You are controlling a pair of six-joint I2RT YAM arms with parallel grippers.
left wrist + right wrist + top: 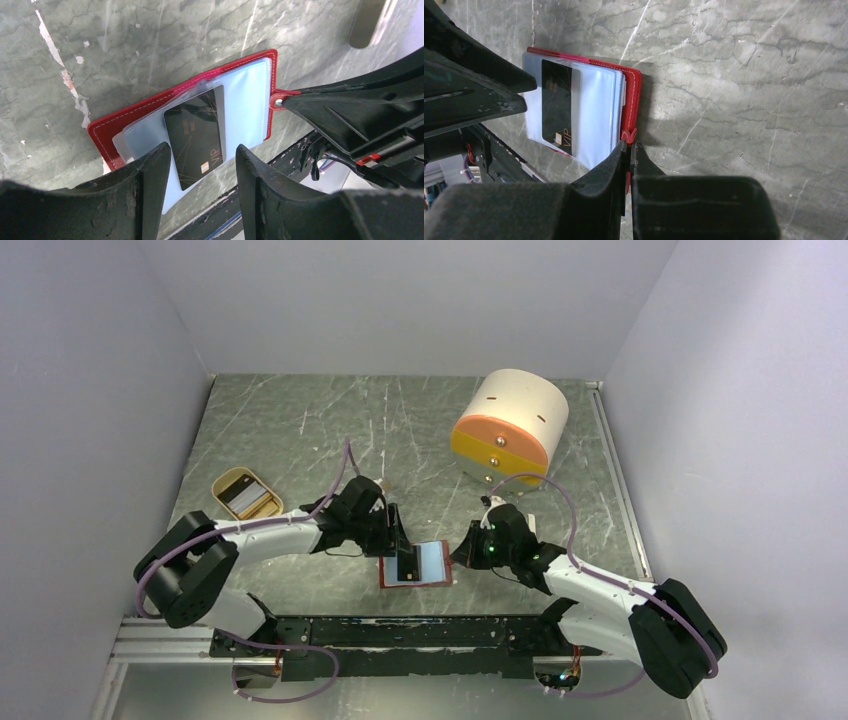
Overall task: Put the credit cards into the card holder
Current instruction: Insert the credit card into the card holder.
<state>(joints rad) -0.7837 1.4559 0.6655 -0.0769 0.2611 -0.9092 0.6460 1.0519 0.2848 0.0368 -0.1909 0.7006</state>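
Observation:
The card holder lies open on the table near the front edge, a red wallet with pale blue pockets. A black credit card marked VIP sits partly tucked in a pocket, its lower end sticking out. My left gripper hovers over that card, open, with nothing between its fingers. At the wallet's right edge, my right gripper is shut on the red snap tab. The black card and the red cover also show in the right wrist view.
A beige oval tray holding more cards stands at the left. A big cream-and-orange cylinder lies at the back right. The metal rail of the arm bases runs just in front of the wallet.

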